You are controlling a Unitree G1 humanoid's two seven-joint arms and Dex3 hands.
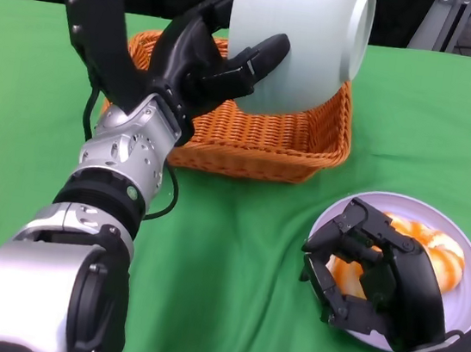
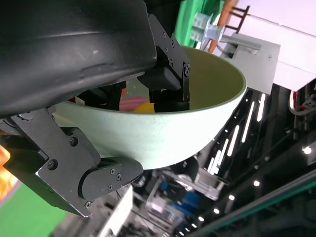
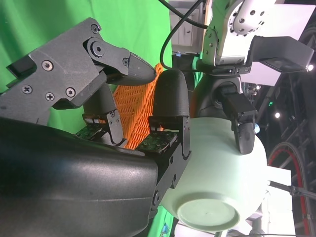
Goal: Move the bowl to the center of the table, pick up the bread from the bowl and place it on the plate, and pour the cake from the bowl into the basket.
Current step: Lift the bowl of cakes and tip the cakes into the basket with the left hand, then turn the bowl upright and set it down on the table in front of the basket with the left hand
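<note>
Bowl (image 1: 301, 41) tipped on its side above the basket (image 1: 258, 140), plate (image 1: 462, 301) nearer and to the right, bread (image 1: 434, 254) on it.

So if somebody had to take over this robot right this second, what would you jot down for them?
Left hand: grips the bowl, raised and tipped on its side over the basket.
Right hand: over the plate, fingers curled by the bread; whether it holds it is unclear.
Done: bread is on the plate.
Left: the left wrist view shows something pink and yellow, likely the cake, inside the bowl; finish pouring.
</note>
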